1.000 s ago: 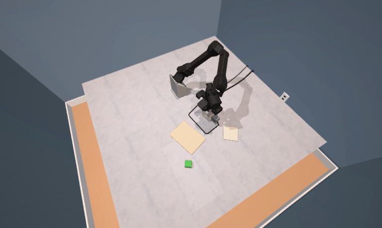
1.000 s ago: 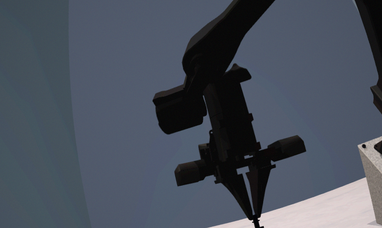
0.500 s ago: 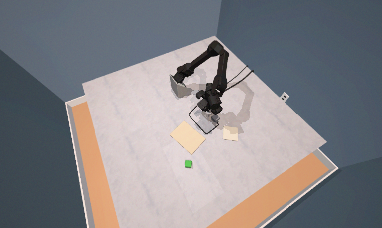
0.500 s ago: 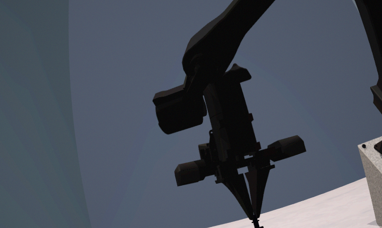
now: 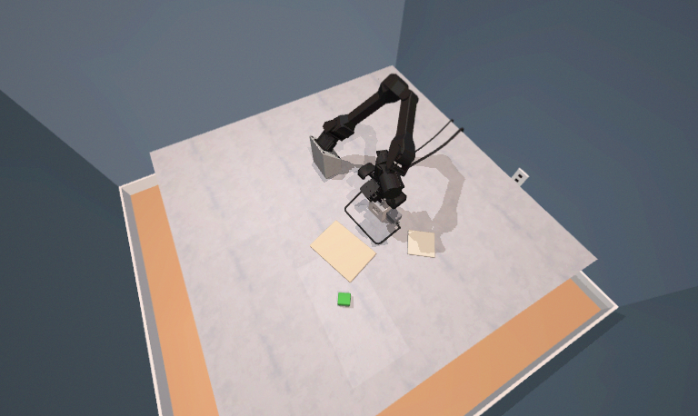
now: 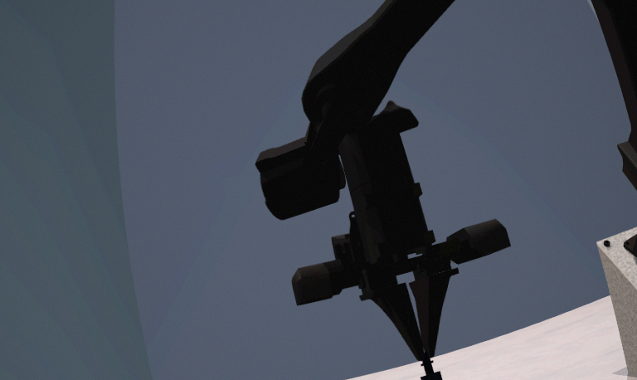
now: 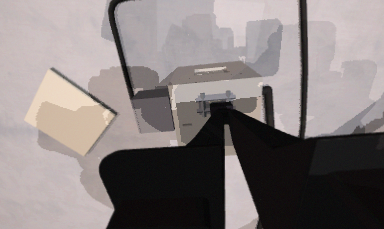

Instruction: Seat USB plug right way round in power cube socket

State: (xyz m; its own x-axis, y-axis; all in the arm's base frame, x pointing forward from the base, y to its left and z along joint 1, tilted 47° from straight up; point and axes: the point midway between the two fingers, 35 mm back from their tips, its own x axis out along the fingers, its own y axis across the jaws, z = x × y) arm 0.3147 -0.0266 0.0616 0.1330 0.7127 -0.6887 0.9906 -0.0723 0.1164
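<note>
Beneath my wrist, my fingers are pinched nearly shut on the USB plug [image 7: 221, 107], which stands in the socket on top of the power cube [image 7: 200, 119]; my tips hide most of the plug, so I cannot tell how deep it sits. From the exterior view only its dark stub shows at the bottom edge. A black cable [image 7: 118, 49] loops around the cube on the desk [image 5: 246, 185]. At 9 o'clock in the wrist view lies a tan card [image 7: 67, 111]; a green block [image 5: 344, 299] sits well apart.
</note>
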